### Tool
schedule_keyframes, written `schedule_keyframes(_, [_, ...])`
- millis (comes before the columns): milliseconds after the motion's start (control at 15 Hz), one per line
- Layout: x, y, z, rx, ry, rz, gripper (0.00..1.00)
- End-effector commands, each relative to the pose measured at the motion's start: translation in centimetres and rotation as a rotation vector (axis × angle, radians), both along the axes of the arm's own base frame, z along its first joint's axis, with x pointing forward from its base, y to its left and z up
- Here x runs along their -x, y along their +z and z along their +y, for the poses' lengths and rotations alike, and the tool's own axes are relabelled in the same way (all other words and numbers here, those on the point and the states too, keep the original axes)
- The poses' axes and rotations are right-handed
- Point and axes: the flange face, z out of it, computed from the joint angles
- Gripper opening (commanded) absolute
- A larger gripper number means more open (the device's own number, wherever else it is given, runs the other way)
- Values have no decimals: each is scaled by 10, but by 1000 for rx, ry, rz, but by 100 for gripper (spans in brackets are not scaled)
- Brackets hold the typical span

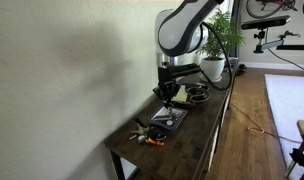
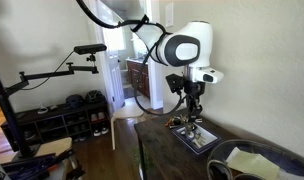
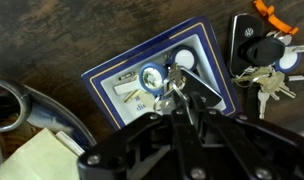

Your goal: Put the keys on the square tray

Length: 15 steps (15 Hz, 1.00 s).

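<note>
The square tray point(image 3: 112, 85) is dark with a blue rim and a pale patch inside; it lies on the dark table in both exterior views point(image 1: 172, 119) point(image 2: 198, 138). My gripper point(image 3: 170, 97) hangs a little above the tray point(image 1: 168, 99) point(image 2: 192, 112), shut on a ring of silvery keys with a blue round tag point(image 3: 153, 78). A second bunch of keys point(image 3: 260, 58) point(image 1: 147, 136), with a black fob point(image 2: 175, 124) and an orange tag, lies on the table just beside the tray.
A large round dark dish with a pale yellow pad of paper in it stands past the tray's far side. A potted plant point(image 1: 214, 62) stands at that table end. The wall runs along one long edge.
</note>
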Motion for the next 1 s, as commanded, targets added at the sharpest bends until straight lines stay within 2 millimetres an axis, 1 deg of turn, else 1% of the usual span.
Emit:
schedule_keyframes(0, [-9,-5,4,1,-15,17,6])
schedule_keyframes(67, [-10,-9,4,1,-17,19,36])
schedule_keyframes(133, [-10,-11,4,6,-17,21,38])
schedule_keyframes(200, [-10,-14,5,5,-16,22,43])
schedule_keyframes(400, [-7,-12,5,8,-15,21,63])
schedule_keyframes(600, [1,1,13,-4,-7,20,81])
schedule_keyframes(733, [8,12,24,-22,10,20,95])
schedule_keyframes(867, [15,23,37,-40,26,34,100])
schedule_keyframes(933, [18,27,43,-50,34,42,100])
